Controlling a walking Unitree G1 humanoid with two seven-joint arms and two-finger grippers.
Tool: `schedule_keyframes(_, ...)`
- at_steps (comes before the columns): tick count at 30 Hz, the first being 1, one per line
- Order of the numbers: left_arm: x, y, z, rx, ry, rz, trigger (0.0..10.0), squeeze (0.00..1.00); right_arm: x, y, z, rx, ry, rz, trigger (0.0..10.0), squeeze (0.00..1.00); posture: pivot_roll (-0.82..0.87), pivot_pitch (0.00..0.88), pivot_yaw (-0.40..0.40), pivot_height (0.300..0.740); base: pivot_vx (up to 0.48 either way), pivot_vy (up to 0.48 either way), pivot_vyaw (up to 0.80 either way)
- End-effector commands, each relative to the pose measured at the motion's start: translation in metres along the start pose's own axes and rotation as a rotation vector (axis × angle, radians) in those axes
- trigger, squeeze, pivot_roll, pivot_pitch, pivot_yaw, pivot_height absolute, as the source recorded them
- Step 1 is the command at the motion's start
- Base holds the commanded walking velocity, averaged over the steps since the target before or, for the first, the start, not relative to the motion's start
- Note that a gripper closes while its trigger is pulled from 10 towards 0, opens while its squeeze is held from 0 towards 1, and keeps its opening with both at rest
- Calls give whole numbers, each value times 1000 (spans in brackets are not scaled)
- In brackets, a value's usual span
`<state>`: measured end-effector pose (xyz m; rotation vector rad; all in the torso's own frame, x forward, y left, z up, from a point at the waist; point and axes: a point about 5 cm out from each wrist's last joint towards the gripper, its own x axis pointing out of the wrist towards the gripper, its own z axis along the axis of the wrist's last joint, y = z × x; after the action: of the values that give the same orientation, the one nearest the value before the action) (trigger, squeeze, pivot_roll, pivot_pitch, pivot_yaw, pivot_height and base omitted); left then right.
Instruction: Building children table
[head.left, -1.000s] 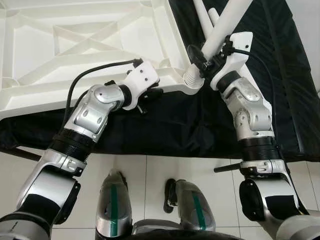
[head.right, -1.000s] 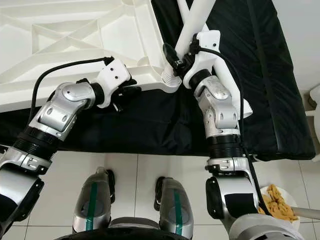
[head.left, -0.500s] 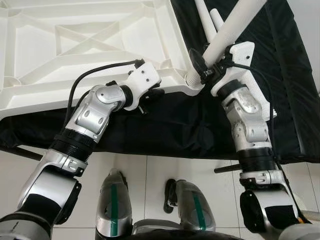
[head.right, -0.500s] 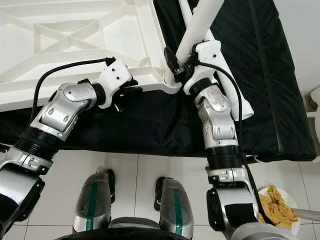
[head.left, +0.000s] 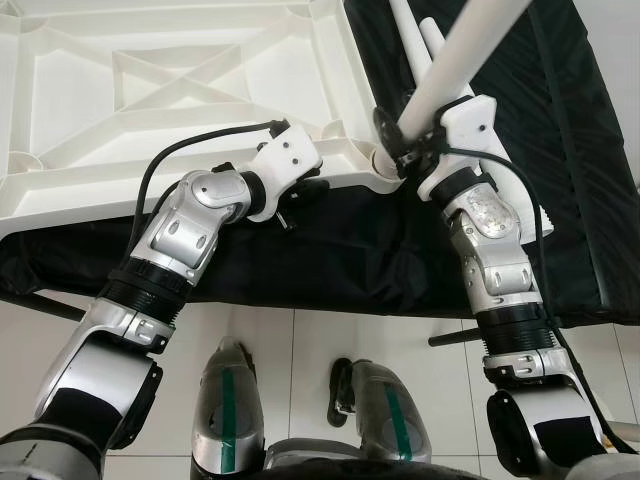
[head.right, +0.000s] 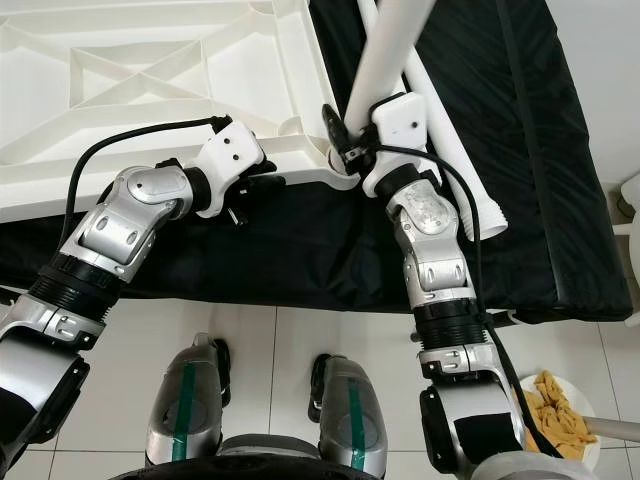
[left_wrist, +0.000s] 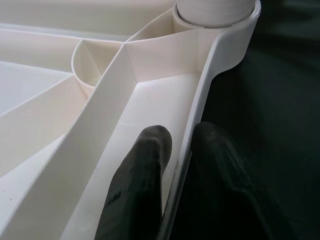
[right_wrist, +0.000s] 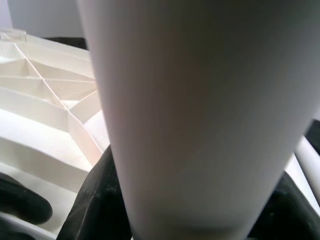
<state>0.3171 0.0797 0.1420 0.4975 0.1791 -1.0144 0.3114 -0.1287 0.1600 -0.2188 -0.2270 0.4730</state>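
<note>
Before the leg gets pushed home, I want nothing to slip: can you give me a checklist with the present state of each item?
1. Left claw pinches the rim of the upturned tabletop: ok.
2. Right claw is shut around the white leg: ok.
3. Leg's lower end sits in the corner socket: ok, though depth cannot be told.
4. Leg stands straight over the socket: not ok, it leans.
5. Spare legs lie on the black cloth, apart from the socket: ok.
</note>
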Motion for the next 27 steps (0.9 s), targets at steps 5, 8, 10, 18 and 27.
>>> schedule_keyframes(5, -8, 14, 24, 83, -83, 72, 10000, 0, -17, 5, -33, -30, 160, 27, 10000, 0, 68, 92, -48, 740, 0, 0, 0)
schedule_keyframes(8, -9, 15, 24, 84, -82, 73, 10000, 0, -19, 10, -34, -49, 158, 61, 10000, 0, 69, 94, -45, 740, 0, 0, 0)
schedule_keyframes(10, -9, 15, 24, 84, -82, 73, 10000, 0, -19, 10, -34, -49, 158, 61, 10000, 0, 69, 94, -45, 740, 0, 0, 0)
schedule_keyframes(18, -10, 15, 25, 93, -80, 70, 10000, 0, -13, -7, -34, 168, 180, -90, 10000, 0, 68, 94, -36, 740, 0, 0, 0)
schedule_keyframes(27, -10, 16, 25, 96, -80, 70, 10000, 0, -6, -18, -33, 245, 190, -152, 10000, 0, 75, 92, -40, 740, 0, 0, 0)
